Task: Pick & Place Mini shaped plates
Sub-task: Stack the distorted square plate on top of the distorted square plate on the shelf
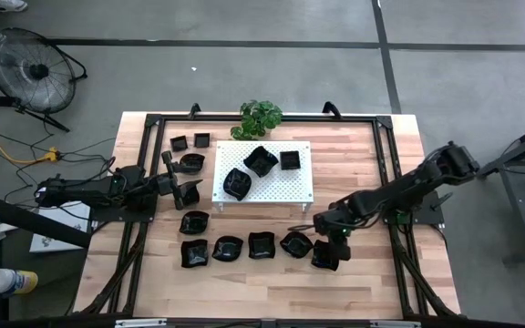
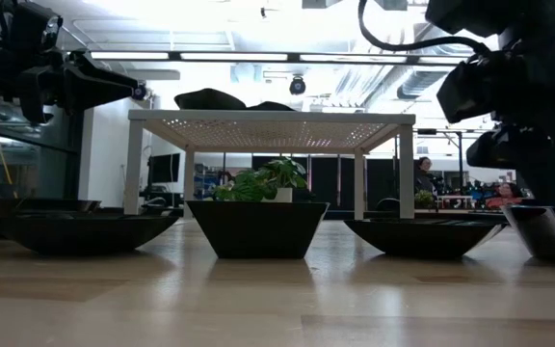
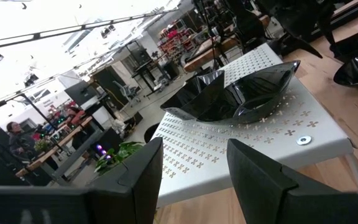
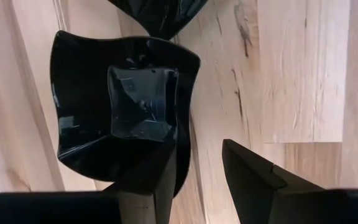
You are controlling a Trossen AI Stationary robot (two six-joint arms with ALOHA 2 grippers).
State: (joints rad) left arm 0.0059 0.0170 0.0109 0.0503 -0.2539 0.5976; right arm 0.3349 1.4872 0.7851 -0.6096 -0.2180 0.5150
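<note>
Several glossy black mini shaped plates lie in a row near the table's front. The rightmost, a wavy-edged square plate (image 1: 324, 256) (image 4: 104, 99), rests flat on the wood. My right gripper (image 1: 328, 242) (image 4: 197, 146) points steeply down over it and is open. One finger (image 4: 151, 177) stands over the plate's rim, the other (image 4: 260, 180) over bare wood beside it. My left gripper (image 1: 186, 189) (image 3: 194, 168) waits level and open at the left, facing the white board (image 1: 285, 187), which carries three plates (image 1: 260, 160).
A green potted plant (image 1: 261, 117) stands behind the board. Small plates (image 1: 192, 162) lie at the far left near my left arm. A neighbouring plate (image 4: 160, 12) (image 1: 295, 243) sits close beside the rightmost one. Bare wood (image 1: 372, 273) lies to the right of the row.
</note>
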